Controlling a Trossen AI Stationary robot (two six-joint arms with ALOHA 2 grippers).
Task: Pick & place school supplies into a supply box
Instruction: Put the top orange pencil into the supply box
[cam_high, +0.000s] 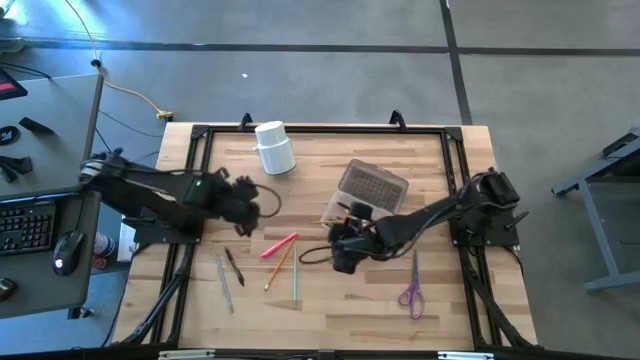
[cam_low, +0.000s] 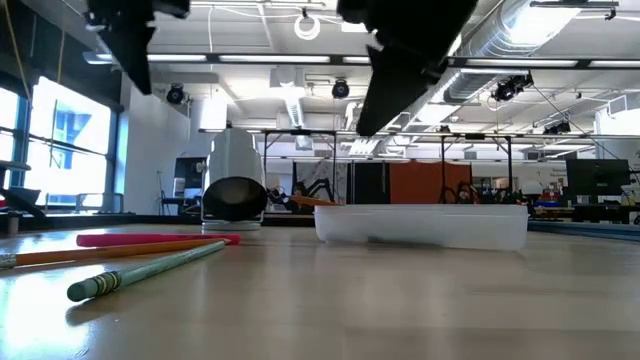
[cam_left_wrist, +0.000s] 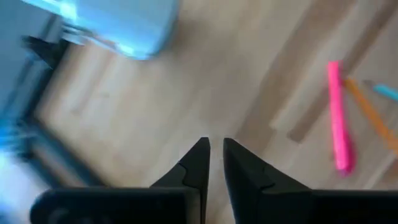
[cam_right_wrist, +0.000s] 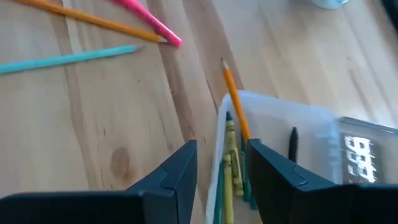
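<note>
The clear supply box lies right of the table's middle. It holds crayons and pens. An orange pencil rests on the box's end rim with its tip sticking out. My right gripper hangs open above that end of the box. A pink marker, an orange pencil, a green pencil and a blue-grey pencil and a dark pen lie flat near the table's middle. Purple scissors lie to the right. My left gripper is slightly open and empty above bare wood.
A white cup lies on its side near the far edge, and its dark mouth shows in the low view. A black frame runs around the table. Bare wood lies between the loose pencils and the box.
</note>
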